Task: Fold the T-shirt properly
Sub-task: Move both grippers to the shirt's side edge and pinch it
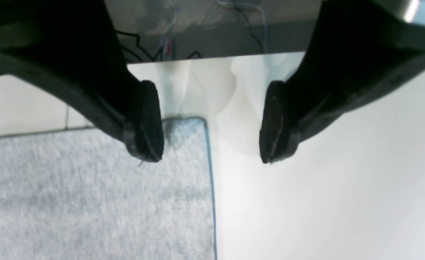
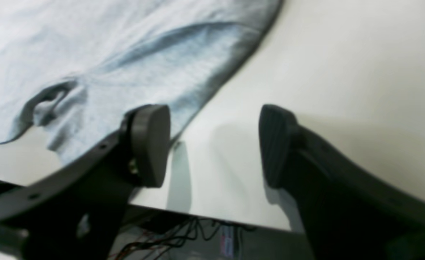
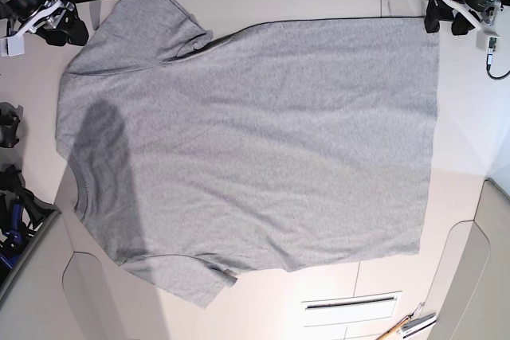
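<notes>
A heather-grey T-shirt [image 3: 263,141] is lying spread across a white surface [image 3: 398,284], its plain side facing up and its body covering much of the middle. One sleeve is pointing away beyond the shirt's far edge, on the right arm's side, with bunched folds where it is meeting the body. Another sleeve is angling out from the near edge on that same side, while the shirt's edge on the left arm's side is running nearly straight.

The left gripper [image 1: 212,124] is hovering at the shirt's far corner on its own side, its fingers standing apart, one over the grey cloth and the other over the white surface beside it. The right gripper [image 3: 68,31] is holding its fingers apart at the shirt's far sleeve, one finger overlapping the cloth in the wrist view and the other over the surface just beside it. Whether any finger is touching the fabric cannot be told.

Dark cables [image 2: 176,234] are showing below the surface, beyond the shirt's far side. A white rectangular outline [image 3: 351,309] is appearing on the surface nearer than the shirt's near edge.
</notes>
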Robot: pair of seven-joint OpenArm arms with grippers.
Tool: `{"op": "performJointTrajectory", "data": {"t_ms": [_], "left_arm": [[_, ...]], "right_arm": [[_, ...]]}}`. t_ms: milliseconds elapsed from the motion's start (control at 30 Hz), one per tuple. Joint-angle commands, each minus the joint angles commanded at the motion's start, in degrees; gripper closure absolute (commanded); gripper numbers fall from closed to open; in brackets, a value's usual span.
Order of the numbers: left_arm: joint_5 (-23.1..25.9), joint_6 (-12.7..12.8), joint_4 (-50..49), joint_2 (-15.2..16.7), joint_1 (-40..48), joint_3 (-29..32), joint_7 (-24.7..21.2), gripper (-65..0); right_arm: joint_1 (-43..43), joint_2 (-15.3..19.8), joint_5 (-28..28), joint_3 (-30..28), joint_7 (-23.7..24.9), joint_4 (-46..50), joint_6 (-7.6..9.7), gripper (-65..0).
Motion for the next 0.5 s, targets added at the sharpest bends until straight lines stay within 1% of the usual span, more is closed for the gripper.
{"op": "performJointTrajectory", "data": {"t_ms": [67,100,167,233,333,400,500], "left_arm": [[-0.46,-0.07,-0.13,0.17,0.07,0.09,1.07,-45.2],[-1.55,-0.61,-0.13,0.17,0.07,0.20,2.05,-45.2],[-4.92,-2.08,-0.13,0.17,0.07,0.22,3.52,-45.1],[-6.45,-2.14,-0.13,0.17,0.07,0.22,3.87,-45.1],[-6.56,-2.19,-0.13,0.33,0.04,0.26,3.87,-45.1],[-6.49,-2.19,-0.13,0.33,0.04,0.68,3.85,-45.1],[-6.47,-2.16,-0.13,0.31,0.02,2.21,3.82,-45.1]], "right_arm": [[0.09,-0.42,0.02,-2.25,0.04,0.02,0.07,-39.0],[0.13,-0.61,0.00,-3.41,0.04,0.02,0.13,-39.0],[0.11,-1.62,0.00,-4.83,0.04,0.02,1.99,-39.0],[0.13,-2.95,0.00,-5.53,0.02,0.02,2.43,-39.0],[0.11,-4.46,0.02,-5.62,0.00,0.02,2.54,-39.0],[0.13,-4.81,0.02,-5.73,0.02,0.04,3.08,-39.0],[0.13,-4.92,0.04,-5.77,0.04,0.09,3.06,-38.8]]}}
